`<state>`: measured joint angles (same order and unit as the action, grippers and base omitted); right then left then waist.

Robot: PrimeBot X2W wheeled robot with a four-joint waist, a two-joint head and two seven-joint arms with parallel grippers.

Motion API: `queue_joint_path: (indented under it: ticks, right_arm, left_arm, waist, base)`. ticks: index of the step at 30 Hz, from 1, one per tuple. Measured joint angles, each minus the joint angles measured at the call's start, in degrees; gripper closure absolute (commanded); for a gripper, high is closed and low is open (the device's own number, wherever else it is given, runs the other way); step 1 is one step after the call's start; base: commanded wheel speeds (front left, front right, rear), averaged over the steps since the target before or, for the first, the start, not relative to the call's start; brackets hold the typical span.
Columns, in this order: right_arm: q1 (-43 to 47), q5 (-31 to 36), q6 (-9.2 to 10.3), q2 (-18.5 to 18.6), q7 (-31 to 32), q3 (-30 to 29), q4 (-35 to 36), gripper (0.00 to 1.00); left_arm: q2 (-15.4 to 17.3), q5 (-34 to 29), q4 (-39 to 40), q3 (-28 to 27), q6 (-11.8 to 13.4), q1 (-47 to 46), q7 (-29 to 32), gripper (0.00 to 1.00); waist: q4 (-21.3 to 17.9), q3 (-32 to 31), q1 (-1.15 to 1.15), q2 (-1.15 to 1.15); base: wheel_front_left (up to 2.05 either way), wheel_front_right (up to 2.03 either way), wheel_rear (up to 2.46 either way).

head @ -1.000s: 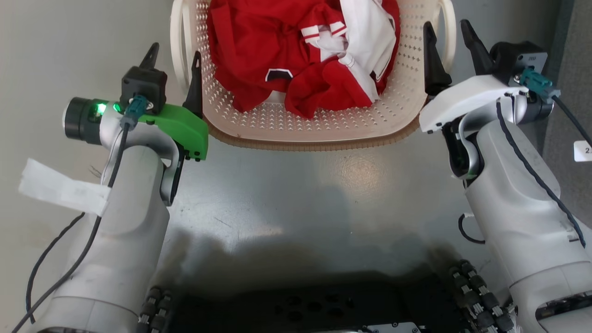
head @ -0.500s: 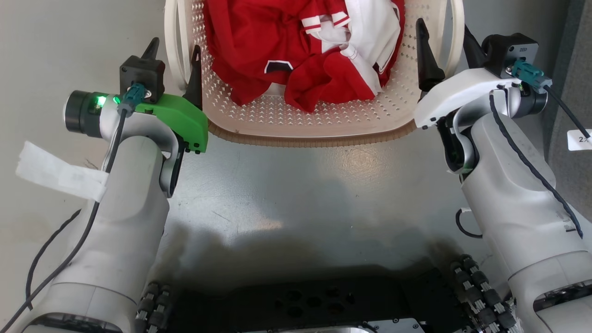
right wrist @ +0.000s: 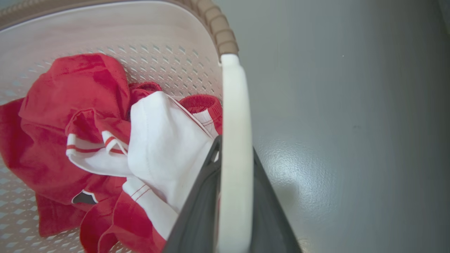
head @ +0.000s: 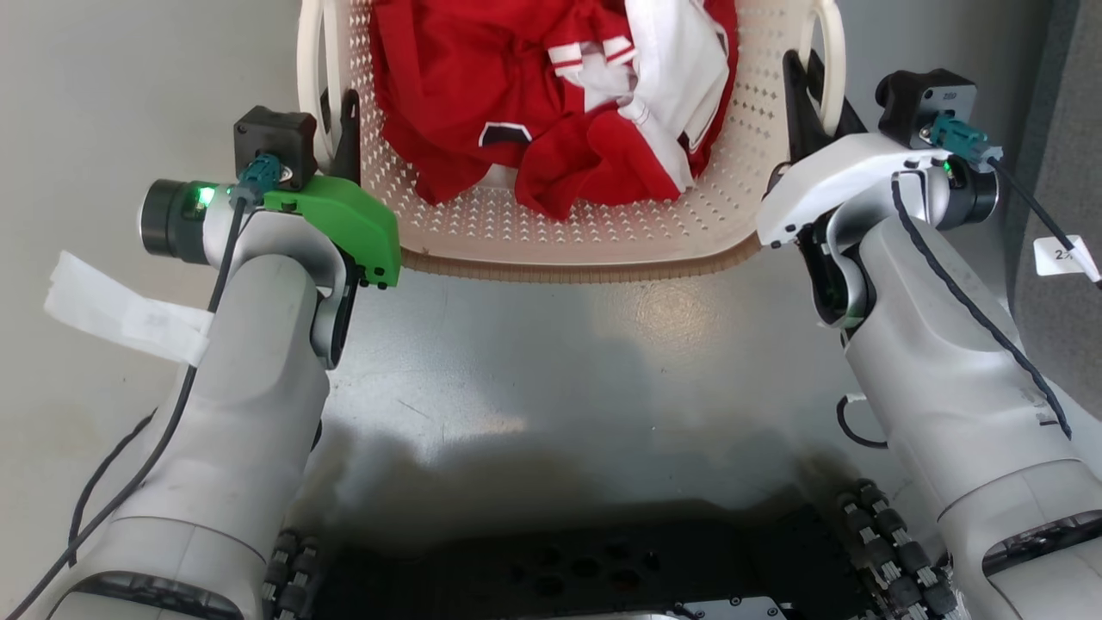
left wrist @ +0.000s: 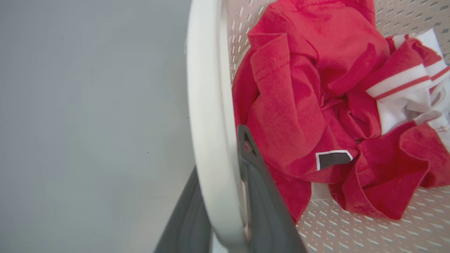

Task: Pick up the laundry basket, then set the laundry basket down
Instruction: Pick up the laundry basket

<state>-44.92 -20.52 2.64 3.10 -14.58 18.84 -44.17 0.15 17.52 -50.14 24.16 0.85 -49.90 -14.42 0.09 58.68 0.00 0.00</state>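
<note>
The laundry basket (head: 585, 271), cream with a brown rim band, sits at the top centre of the head view, holding red clothes (head: 465, 86) and a white garment (head: 671, 60). My left gripper (head: 336, 120) is shut on the basket's left loop handle (head: 306, 86). In the left wrist view both dark fingers (left wrist: 260, 182) press against that white handle (left wrist: 207, 105). My right gripper (head: 818, 99) is shut on the right loop handle (head: 828, 60), and the right wrist view shows this handle (right wrist: 235, 105) clamped between the fingers (right wrist: 200, 196). I cannot tell whether the basket is off the floor.
Smooth grey floor (head: 560, 362) lies between the basket and my dark wheeled base (head: 585, 568). A darker strip of flooring (head: 1067, 103) runs along the right edge, and a white tag is on my right arm's cable. White tape (head: 120, 314) hangs from my left forearm.
Both grippers, open astride the handles before, have closed onto them. Both arms have drawn in toward the basket, and the basket sits slightly further left in the view.
</note>
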Motion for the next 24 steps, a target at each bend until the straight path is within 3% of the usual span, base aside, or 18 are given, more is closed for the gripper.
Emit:
queue_joint_path:
  ticks: [24]
  right_arm:
    - [-0.1, -4.6, 0.88, -0.9, 0.0, 5.8, -10.3, 1.0]
  left_arm:
    - [-0.3, 7.0, -6.1, 3.4, 0.5, 3.3, 0.0, 1.0]
  waist:
    - [-0.5, -9.9, 0.0, 0.0]
  base:
    - [0.0, 0.0, 0.0]
